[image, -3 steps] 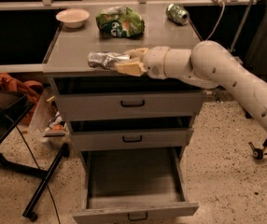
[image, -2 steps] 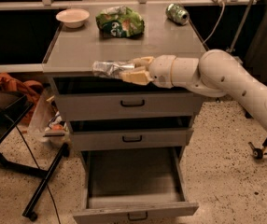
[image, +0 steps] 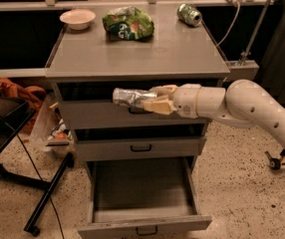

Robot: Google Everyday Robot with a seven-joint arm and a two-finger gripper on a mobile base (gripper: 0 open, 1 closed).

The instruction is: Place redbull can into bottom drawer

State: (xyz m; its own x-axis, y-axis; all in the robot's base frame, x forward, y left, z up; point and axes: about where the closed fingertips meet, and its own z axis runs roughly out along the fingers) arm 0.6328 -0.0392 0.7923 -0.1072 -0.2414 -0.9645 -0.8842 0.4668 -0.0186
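The redbull can (image: 128, 97) is a slim silver can held sideways, pointing left, in front of the top drawer's front panel. My gripper (image: 157, 99) is shut on its right end, with tan fingers (image: 158, 106) above and below it; the white arm reaches in from the right. The bottom drawer (image: 142, 209) is pulled open near the floor, below the can, and its flat grey floor is bare.
On the cabinet top (image: 132, 54) stand a white bowl (image: 77, 18), a green snack bag (image: 128, 23) and a green can (image: 189, 14) lying on its side. Two shut upper drawers (image: 140, 148). A black stand (image: 43, 203) and clutter are at the left.
The gripper with the can has come down from the cabinet top's front edge to in front of the top drawer.
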